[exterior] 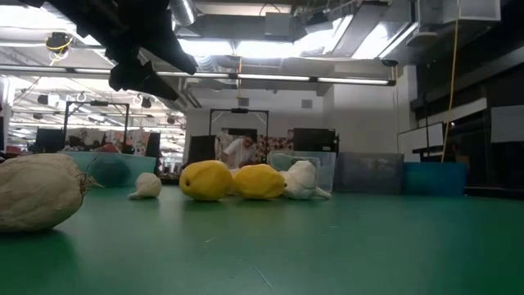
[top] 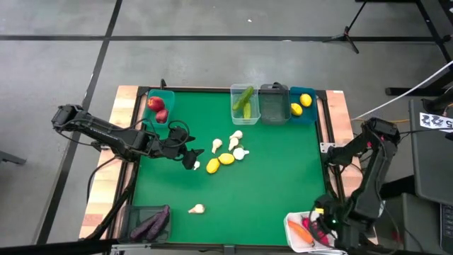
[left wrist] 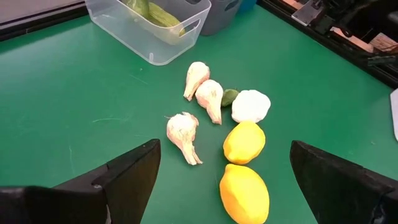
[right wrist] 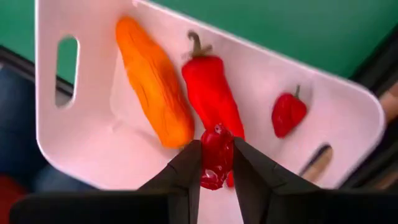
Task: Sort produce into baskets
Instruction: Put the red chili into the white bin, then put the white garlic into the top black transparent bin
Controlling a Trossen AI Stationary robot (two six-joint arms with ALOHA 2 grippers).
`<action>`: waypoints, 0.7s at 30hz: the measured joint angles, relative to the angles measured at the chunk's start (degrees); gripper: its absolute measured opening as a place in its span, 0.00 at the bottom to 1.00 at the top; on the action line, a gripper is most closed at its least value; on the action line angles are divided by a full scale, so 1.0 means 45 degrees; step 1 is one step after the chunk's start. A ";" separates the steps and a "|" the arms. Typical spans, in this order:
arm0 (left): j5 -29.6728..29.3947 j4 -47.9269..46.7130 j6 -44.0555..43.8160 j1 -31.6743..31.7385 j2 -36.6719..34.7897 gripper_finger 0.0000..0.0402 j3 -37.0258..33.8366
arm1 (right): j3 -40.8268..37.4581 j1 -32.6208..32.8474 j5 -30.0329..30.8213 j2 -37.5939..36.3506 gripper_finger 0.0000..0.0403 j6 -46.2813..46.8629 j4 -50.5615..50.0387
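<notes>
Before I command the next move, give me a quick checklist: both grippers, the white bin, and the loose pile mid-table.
1. Right gripper shut on a small red pepper: ok.
2. Right gripper above the white bin, so a release should land inside: ok.
3. White bin has room beside the carrot and two other peppers: ok.
4. Left gripper open, nothing between its fingers: ok.
5. Left gripper lined up on the lemons and garlic: ok, though which one it targets: cannot tell.
6. Garlic's destination bin: cannot tell.
</notes>
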 joint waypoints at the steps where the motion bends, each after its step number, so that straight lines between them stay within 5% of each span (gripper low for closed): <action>1: 0.0000 0.0009 -0.0035 0.0000 0.0000 0.87 0.0000 | 0.0000 -0.0019 -0.0010 0.0079 0.19 -0.0103 0.0026; 16: 0.0000 0.0005 -0.0235 0.0000 0.0000 0.87 0.0000 | 0.0000 -0.0018 -0.0251 0.0306 0.46 -0.0557 -0.0124; 21: 0.0000 0.0005 -0.0104 0.0000 0.0000 0.87 0.0000 | 0.0000 -0.0571 0.0741 0.0311 0.49 -0.0648 0.0034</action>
